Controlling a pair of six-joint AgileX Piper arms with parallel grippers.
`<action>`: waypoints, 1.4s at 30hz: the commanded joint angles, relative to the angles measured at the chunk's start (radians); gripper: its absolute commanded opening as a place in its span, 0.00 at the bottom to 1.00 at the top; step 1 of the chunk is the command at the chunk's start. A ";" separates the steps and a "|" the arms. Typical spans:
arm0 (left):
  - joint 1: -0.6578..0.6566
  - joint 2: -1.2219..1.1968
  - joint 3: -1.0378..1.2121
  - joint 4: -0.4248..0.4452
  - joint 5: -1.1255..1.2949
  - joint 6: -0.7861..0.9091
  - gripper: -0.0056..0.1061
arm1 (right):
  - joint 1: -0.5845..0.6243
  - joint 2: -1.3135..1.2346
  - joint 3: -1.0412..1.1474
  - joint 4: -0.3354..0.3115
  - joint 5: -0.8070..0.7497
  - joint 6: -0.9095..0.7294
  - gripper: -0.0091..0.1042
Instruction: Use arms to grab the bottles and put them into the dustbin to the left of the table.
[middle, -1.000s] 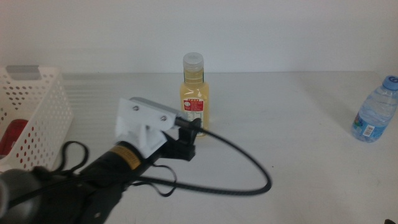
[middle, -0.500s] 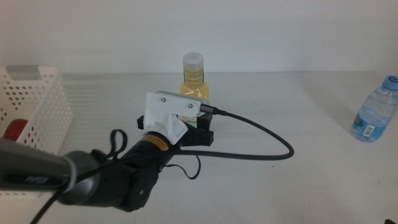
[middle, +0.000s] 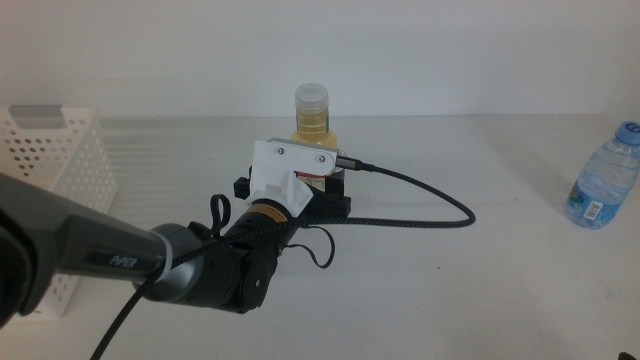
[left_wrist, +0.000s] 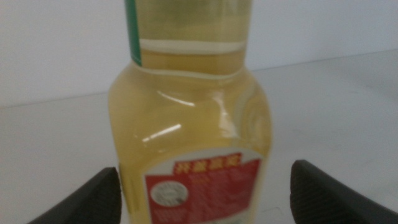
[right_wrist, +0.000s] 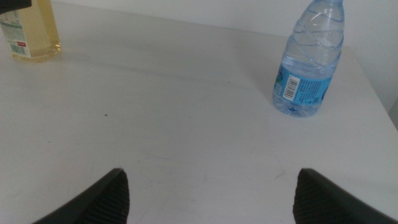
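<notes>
The yellow juice bottle (middle: 312, 122) with a white cap stands upright at the middle back of the table (middle: 500, 280). My left gripper (middle: 305, 188) has reached it from the left. In the left wrist view the bottle (left_wrist: 193, 112) fills the picture and the open gripper (left_wrist: 205, 174) has one jaw on each side of it, not touching. The small blue-capped water bottle (middle: 603, 178) stands at the far right; it also shows in the right wrist view (right_wrist: 308, 62). My right gripper (right_wrist: 211, 177) is open and empty above bare table. The red can is hidden.
The white perforated dustbin (middle: 55, 150) stands at the left edge, partly covered by the left arm. A black cable (middle: 430, 205) loops from the left wrist over the table to the right of the juice bottle. The juice bottle also shows in the right wrist view (right_wrist: 28, 31).
The left arm has pushed forward and to the right, up to the juice bottle. The red can seen in the dustbin earlier is now covered by the arm.
</notes>
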 joint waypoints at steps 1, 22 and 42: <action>0.012 -0.040 -0.037 0.015 -0.066 -0.002 0.84 | -0.004 -0.028 -0.007 -0.002 -0.076 -0.008 0.76; 0.047 0.089 -0.200 0.021 -0.070 -0.006 0.83 | -0.004 -0.028 -0.007 0.000 -0.076 -0.008 0.76; 0.063 -0.079 -0.201 0.045 0.290 0.037 0.13 | -0.004 -0.028 -0.007 0.000 -0.076 -0.008 0.76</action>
